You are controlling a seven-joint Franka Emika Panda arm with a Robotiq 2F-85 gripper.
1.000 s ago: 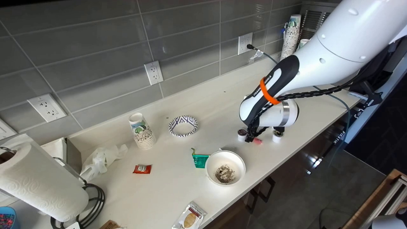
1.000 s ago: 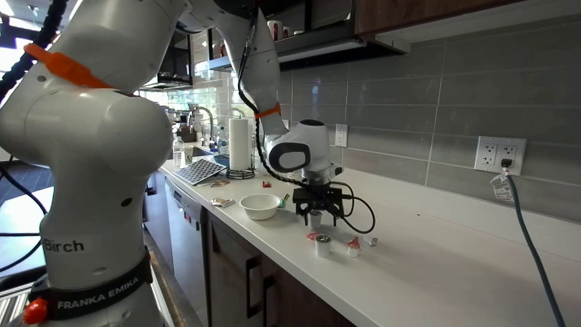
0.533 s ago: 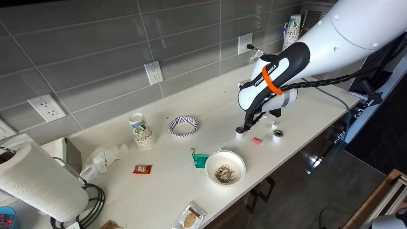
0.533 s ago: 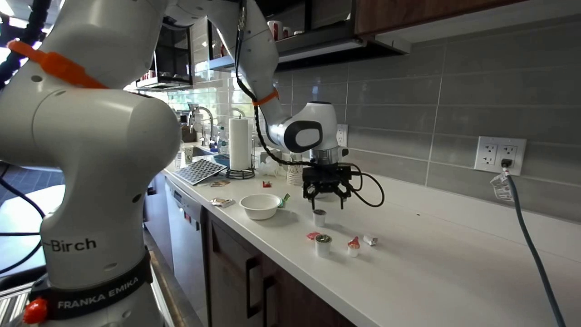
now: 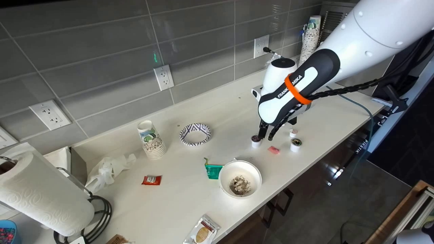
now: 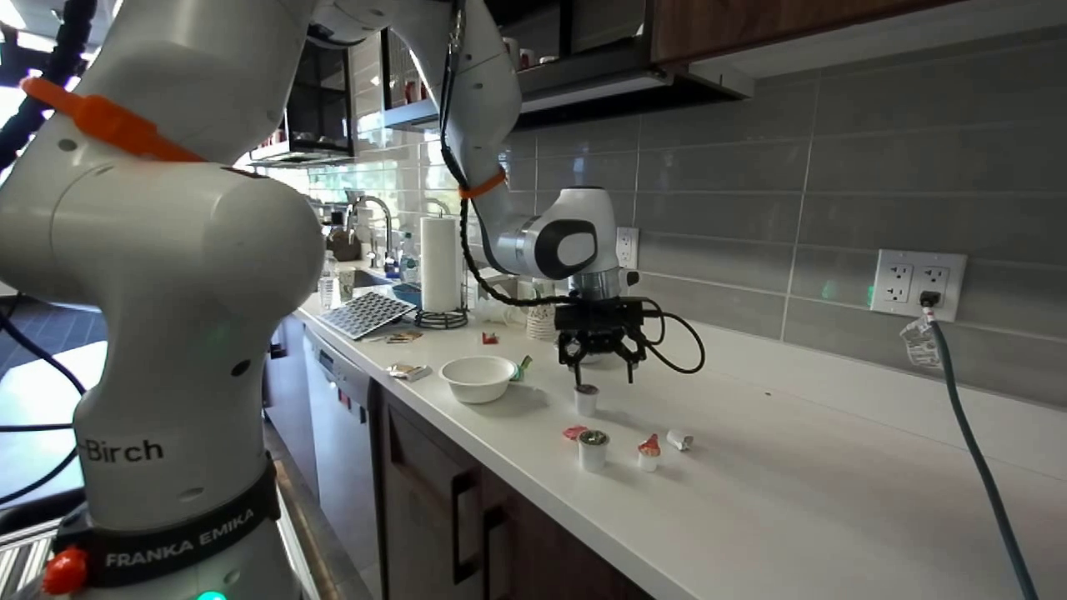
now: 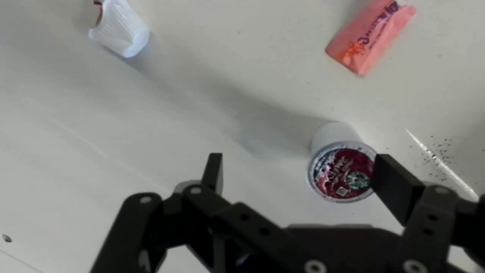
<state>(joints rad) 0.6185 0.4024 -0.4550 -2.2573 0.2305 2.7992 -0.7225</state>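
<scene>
My gripper (image 7: 303, 178) is open with nothing between its fingers. It also shows in both exterior views (image 5: 267, 135) (image 6: 603, 377), pointing down just above the counter. Nearest is an upright white coffee pod (image 7: 343, 178) with a red lid, also in both exterior views (image 5: 256, 143) (image 6: 586, 403). In the wrist view one fingertip overlaps the lid's edge; I cannot tell whether it touches. A pink packet (image 7: 369, 38) (image 5: 273, 150) lies nearby. A small white cup (image 7: 123, 32) lies on its side. A second pod (image 5: 295, 145) (image 6: 593, 452) with a dark lid stands upright.
A white bowl (image 5: 224, 184) (image 6: 478, 383) holds brownish-grey matter. A green packet (image 5: 213, 171) touches it. A patterned paper bowl (image 5: 195, 134) and stacked paper cups (image 5: 152, 140) stand near the tiled wall. A small red-topped cup (image 6: 649, 455) stands by the second pod. A paper towel roll (image 5: 44, 196) stands at the end.
A second ago my open gripper was low around the red-lidded pod. It has risen above it and the wrist has tilted slightly. The pod has shifted a little. A green base light now shows.
</scene>
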